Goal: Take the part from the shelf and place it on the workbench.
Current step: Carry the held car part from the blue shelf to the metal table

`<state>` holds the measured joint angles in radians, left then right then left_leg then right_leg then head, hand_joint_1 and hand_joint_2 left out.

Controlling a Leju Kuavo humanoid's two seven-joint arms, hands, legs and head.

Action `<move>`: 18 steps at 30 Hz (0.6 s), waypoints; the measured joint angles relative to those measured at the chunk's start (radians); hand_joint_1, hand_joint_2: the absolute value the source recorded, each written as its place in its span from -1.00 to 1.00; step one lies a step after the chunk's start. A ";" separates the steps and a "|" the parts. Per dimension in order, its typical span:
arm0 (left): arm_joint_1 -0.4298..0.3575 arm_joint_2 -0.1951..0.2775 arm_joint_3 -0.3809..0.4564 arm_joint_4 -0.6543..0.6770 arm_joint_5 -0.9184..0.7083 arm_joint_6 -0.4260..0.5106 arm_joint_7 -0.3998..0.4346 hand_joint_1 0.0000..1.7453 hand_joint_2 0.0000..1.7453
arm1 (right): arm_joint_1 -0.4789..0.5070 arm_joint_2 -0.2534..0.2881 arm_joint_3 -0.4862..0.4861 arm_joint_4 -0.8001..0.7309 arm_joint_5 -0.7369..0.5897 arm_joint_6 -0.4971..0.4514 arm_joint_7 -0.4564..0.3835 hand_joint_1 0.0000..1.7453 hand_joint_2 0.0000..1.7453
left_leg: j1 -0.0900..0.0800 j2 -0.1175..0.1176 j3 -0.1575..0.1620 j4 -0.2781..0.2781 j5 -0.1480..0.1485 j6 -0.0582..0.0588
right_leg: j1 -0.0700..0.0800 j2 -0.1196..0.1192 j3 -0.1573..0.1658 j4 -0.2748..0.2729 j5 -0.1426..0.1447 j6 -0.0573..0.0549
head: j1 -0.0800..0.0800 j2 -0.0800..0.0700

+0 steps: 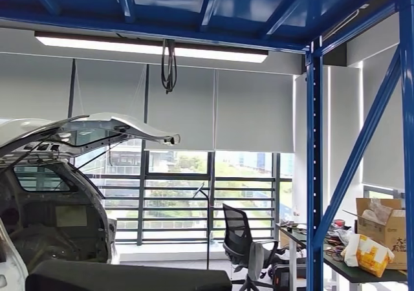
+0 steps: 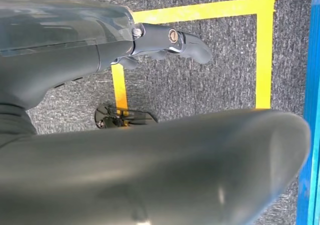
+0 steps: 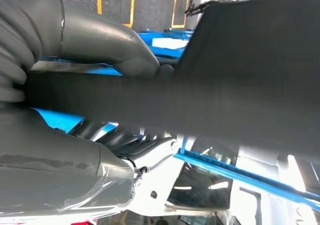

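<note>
The black flat part (image 3: 245, 60) is off the shelf and is carried in the right hand (image 3: 94, 35). Its thumb lies on one face and its darker fingers (image 3: 113, 135) on the other face, clenched on the near edge of the panel. In the head view the same part (image 1: 127, 279) shows as a dark slab at the near left. The left hand (image 2: 166, 40) hangs over the grey floor, fingers released and stretched out, grasping nothing.

I judge the step to be the carry toward the worktop. The part is wide and held at one edge only, so the far end may sag or swing. It is better to keep it level, to turn slowly, and to bring the left hand under the free side before putting it down. The blue post (image 1: 315, 174) stands between the robot and the worktop (image 1: 361, 270) at the far right, so the panel must pass it with room. Which bench is meant I cannot tell for sure.

Count: one part, one car body (image 1: 54, 207) with the hatch up at the left, one office chair (image 1: 241, 239), one cardboard box (image 1: 383, 229) and one yellow bag (image 1: 369, 252) on that worktop.
</note>
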<state>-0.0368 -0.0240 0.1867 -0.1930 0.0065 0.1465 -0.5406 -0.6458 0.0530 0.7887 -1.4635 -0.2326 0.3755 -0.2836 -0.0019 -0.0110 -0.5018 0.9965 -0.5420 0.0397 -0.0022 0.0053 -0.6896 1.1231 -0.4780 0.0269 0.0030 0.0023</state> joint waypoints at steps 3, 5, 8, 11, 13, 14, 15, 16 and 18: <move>0.004 0.000 0.011 0.000 0.007 -0.008 -0.006 -1.00 1.00 | -0.004 -0.007 0.023 -0.012 -0.001 0.001 0.000 1.00 1.00 | 0.002 0.000 0.022 0.001 -0.019 -0.008 | 0.000 0.000 -0.020 0.017 0.041 -0.006 | 0.000 0.000; 0.003 0.000 0.013 0.000 0.007 -0.008 -0.005 -1.00 1.00 | -0.008 -0.011 0.028 -0.015 -0.002 0.000 -0.001 1.00 1.00 | 0.002 -0.001 0.023 0.005 -0.027 -0.016 | 0.006 0.001 0.013 -0.058 0.069 -0.017 | 0.000 0.000; 0.003 0.000 0.015 0.000 0.007 -0.008 0.002 -1.00 1.00 | -0.010 -0.016 0.032 -0.017 -0.003 -0.001 -0.004 1.00 1.00 | 0.006 0.000 0.017 0.007 -0.032 -0.026 | 0.009 0.002 0.016 -0.076 0.061 -0.029 | 0.000 0.001; 0.003 0.001 0.016 0.000 0.006 -0.006 0.014 -1.00 1.00 | -0.012 -0.016 0.032 -0.020 -0.005 -0.002 -0.009 1.00 1.00 | 0.008 0.001 -0.021 0.087 -0.089 -0.036 | 0.000 0.000 0.027 -0.104 0.055 -0.042 | 0.000 0.001; 0.004 0.004 0.019 0.000 0.005 -0.002 0.022 -1.00 1.00 | -0.009 -0.017 0.033 -0.019 -0.005 -0.002 -0.010 1.00 1.00 | 0.012 0.002 -0.083 0.213 -0.144 -0.044 | 0.000 -0.003 0.025 -0.105 0.056 -0.044 | 0.001 0.001; 0.006 0.006 0.021 0.000 0.004 0.000 0.026 -1.00 1.00 | -0.006 -0.018 0.033 -0.019 -0.005 -0.003 -0.010 1.00 1.00 | 0.015 0.002 -0.108 0.260 -0.155 -0.048 | 0.000 -0.004 0.023 -0.104 0.057 -0.043 | 0.001 0.001; 0.008 0.008 0.023 0.000 0.004 0.001 0.029 -1.00 1.00 | -0.003 -0.020 0.034 -0.019 -0.005 -0.003 -0.010 1.00 1.00 | 0.018 0.002 -0.117 0.275 -0.148 -0.052 | -0.001 -0.004 0.022 -0.104 0.059 -0.042 | 0.001 0.001; 0.010 0.009 0.024 0.000 0.004 0.002 0.032 -1.00 1.00 | -0.002 -0.021 0.034 -0.019 -0.005 -0.003 -0.010 1.00 1.00 | 0.022 0.002 -0.109 0.252 -0.123 -0.057 | -0.002 -0.005 0.021 -0.103 0.061 -0.040 | 0.001 0.001; 0.010 0.012 0.026 0.000 0.004 0.005 0.035 -1.00 1.00 | -0.001 -0.021 0.034 -0.019 -0.005 -0.004 -0.011 1.00 1.00 | 0.032 0.002 -0.054 0.130 -0.053 -0.069 | -0.006 -0.004 0.017 -0.097 0.065 -0.032 | 0.001 0.000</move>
<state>-0.0272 -0.0125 0.2126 -0.1930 0.0102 0.1517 -0.5054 -0.6468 0.0317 0.8230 -1.4821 -0.2380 0.3719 -0.2942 0.0296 -0.0087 -0.5556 1.1269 -0.5950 -0.0293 -0.0083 0.0016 -0.6723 1.0262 -0.4126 -0.0048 0.0038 0.0027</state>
